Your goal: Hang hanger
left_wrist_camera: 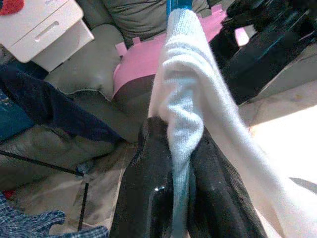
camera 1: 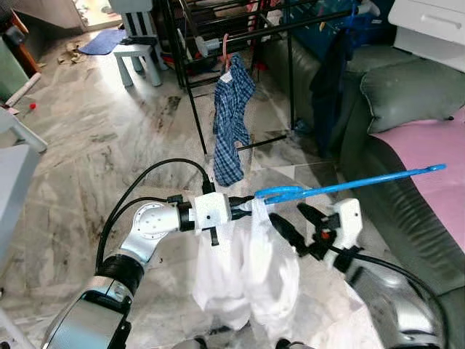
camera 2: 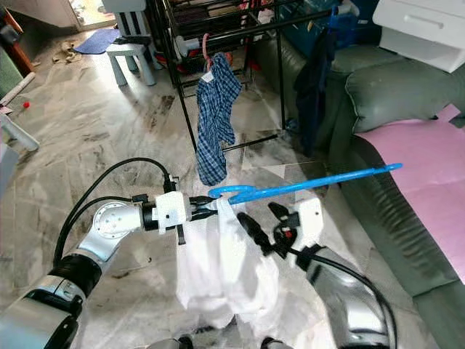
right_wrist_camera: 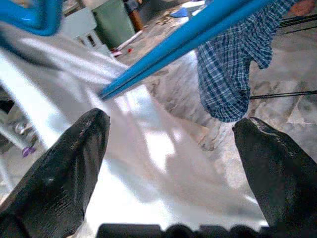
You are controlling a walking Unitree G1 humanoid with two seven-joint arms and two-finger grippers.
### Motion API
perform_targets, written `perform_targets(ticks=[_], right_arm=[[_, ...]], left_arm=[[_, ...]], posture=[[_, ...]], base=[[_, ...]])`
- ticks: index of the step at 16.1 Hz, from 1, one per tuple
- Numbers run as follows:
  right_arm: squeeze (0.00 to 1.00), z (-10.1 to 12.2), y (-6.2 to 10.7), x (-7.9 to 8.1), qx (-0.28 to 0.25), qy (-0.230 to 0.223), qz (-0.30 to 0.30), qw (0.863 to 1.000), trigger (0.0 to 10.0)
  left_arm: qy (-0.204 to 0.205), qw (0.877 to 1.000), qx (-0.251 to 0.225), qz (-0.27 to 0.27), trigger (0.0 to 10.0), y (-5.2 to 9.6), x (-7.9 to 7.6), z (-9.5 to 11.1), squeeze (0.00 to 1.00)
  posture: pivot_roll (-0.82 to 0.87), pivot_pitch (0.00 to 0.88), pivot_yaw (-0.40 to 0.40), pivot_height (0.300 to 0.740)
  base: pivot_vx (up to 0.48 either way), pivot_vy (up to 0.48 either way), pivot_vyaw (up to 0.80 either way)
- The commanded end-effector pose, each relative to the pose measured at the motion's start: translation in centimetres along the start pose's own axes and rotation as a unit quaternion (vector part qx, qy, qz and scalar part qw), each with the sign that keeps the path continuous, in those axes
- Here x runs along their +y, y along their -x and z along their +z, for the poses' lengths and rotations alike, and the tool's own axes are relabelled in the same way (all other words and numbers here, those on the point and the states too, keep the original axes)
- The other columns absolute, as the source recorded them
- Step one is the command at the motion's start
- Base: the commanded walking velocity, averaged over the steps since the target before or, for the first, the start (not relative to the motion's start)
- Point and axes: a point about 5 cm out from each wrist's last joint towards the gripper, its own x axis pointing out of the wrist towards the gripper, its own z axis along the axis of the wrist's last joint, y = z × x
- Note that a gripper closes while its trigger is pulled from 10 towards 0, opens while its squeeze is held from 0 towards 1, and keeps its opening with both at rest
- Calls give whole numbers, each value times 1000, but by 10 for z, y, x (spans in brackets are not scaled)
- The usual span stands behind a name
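Here we hold the blue hanger [camera 1: 341, 186] out level in front of us, its long arm reaching right over the edge of the dark sofa [camera 1: 407, 240] with the pink cover [camera 1: 436, 156]. A white garment [camera 1: 247, 269] droops from the hook end. The left gripper [camera 1: 247, 204] is pinched tight on that white cloth at the hanger's hook end (the wrist view shows fabric and a strip of blue squeezed between the black fingers [left_wrist_camera: 148, 198]). The right gripper [camera 1: 299, 224] sits just right of the garment and below the hanger bar, fingers spread wide and gripping nothing.

Farther off stands the black drying rack [camera 1: 218, 43], a blue checked garment [camera 1: 231, 123] hanging from its rail on a pink hanger. Open marble floor [camera 1: 109, 138] lies between us and the rack, roomier on the left; the sofa edge hems in the right. A small white stool [camera 1: 138, 51] stands far left.
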Motion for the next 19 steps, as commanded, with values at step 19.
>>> perform_targets(ticks=[19], right_arm=[[0, -6, -23, -4, 8, 20, -34, 999, 10000]], left_arm=[[-33, 994, -103, -13, 0, -11, 14, 44, 0]], posture=[[-85, 136, 116, 740]], base=[[0, 0, 0]])
